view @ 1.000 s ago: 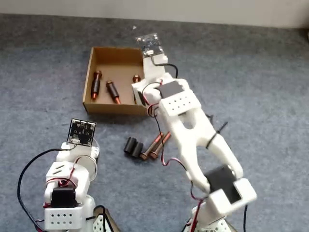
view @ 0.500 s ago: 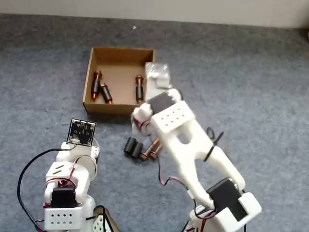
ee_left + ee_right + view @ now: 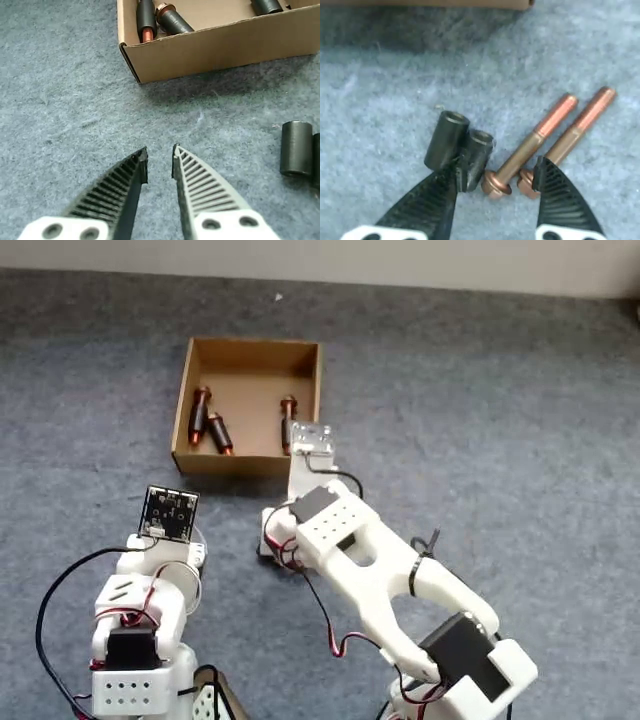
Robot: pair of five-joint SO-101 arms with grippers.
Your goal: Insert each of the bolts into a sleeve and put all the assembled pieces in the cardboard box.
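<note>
The cardboard box holds three assembled bolt-and-sleeve pieces: two on its left side and one on its right. On the carpet in front of it lie two black sleeves side by side, with two copper bolts beside them. My right gripper is open just above them, one finger against the sleeves and the other by the bolt heads. In the high view the right arm hides these parts. My left gripper hovers nearly shut over bare carpet near the box corner.
Grey carpet covers the whole table. Two loose sleeves lie off to the side of my left gripper. The left arm stands at the near left, and open carpet stretches to the right of the box.
My right arm has drawn back from over the box and come down over the loose sleeves and bolts. The left arm has stayed still.
</note>
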